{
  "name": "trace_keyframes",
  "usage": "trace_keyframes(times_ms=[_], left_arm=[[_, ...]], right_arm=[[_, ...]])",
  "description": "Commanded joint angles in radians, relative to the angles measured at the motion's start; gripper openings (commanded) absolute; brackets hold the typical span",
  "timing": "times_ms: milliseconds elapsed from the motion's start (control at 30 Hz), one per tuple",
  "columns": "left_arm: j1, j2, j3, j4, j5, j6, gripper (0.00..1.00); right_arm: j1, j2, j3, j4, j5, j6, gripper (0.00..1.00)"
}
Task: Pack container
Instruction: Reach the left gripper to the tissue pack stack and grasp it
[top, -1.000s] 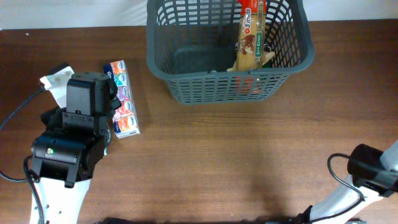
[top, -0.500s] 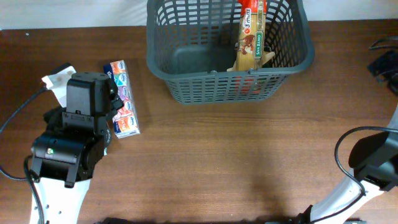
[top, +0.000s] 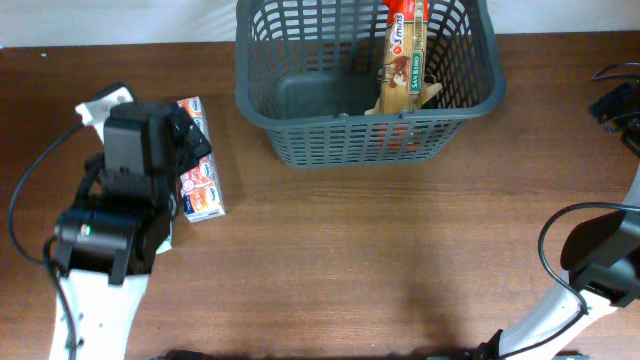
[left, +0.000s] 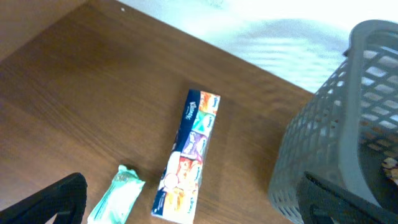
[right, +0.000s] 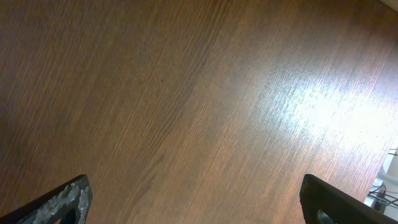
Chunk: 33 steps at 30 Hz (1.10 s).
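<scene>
The container (top: 300, 110), a dark grey lattice basket, stands at the back centre and shows at the right of the left wrist view (left: 329, 143). Inside it a tall tan snack pack (top: 403, 60) leans against the right side, with something red (top: 400, 140) low behind the front wall. A colourful tissue pack (top: 200, 190) lies left of the basket and also shows in the left wrist view (left: 189, 155), with a pale green packet (left: 118, 196) beside it. My left gripper (left: 199, 211) is open above them; from overhead (top: 185, 150) it overlaps the tissue pack. My right gripper (right: 199, 211) is open and empty over bare wood.
The brown wooden table (top: 380, 260) spans the view. A white wall runs behind its back edge (left: 261, 25). The right gripper sits at the far right edge in the overhead view (top: 612, 100). A black cable (top: 25, 200) loops by the left arm.
My left arm has shifted a little toward the back of the table, over the tissue pack. My right gripper has come into view at the far right edge.
</scene>
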Motion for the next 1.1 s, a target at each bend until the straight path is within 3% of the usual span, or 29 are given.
trace_keyframes(times_ms=[0, 67, 300, 400, 733, 1067], left_arm=[[0.085, 0.117, 0.027, -0.002, 0.151, 0.024, 1.00], [0.177, 0.230, 0.074, -0.026, 0.315, 0.089, 0.99], [0.325, 0.455, 0.250, -0.115, 0.549, 0.476, 0.99], [0.354, 0.552, 0.336, -0.187, 0.682, 0.579, 0.99], [0.326, 0.771, 0.428, -0.224, 0.538, 0.511, 0.99], [0.302, 0.934, 0.428, -0.212, 0.525, 0.463, 0.99]], right_arm=[[-0.005, -0.001, -0.005, 0.002, 0.004, -0.005, 0.99], [-0.005, -0.001, -0.005, 0.002, -0.007, -0.005, 0.99], [-0.005, -0.001, -0.005, 0.003, -0.026, -0.005, 0.99], [-0.005, -0.001, -0.005, 0.003, -0.026, -0.005, 0.99], [-0.005, -0.001, -0.005, 0.003, -0.026, -0.005, 0.99], [-0.005, -0.001, -0.005, 0.003, -0.026, -0.005, 0.99]])
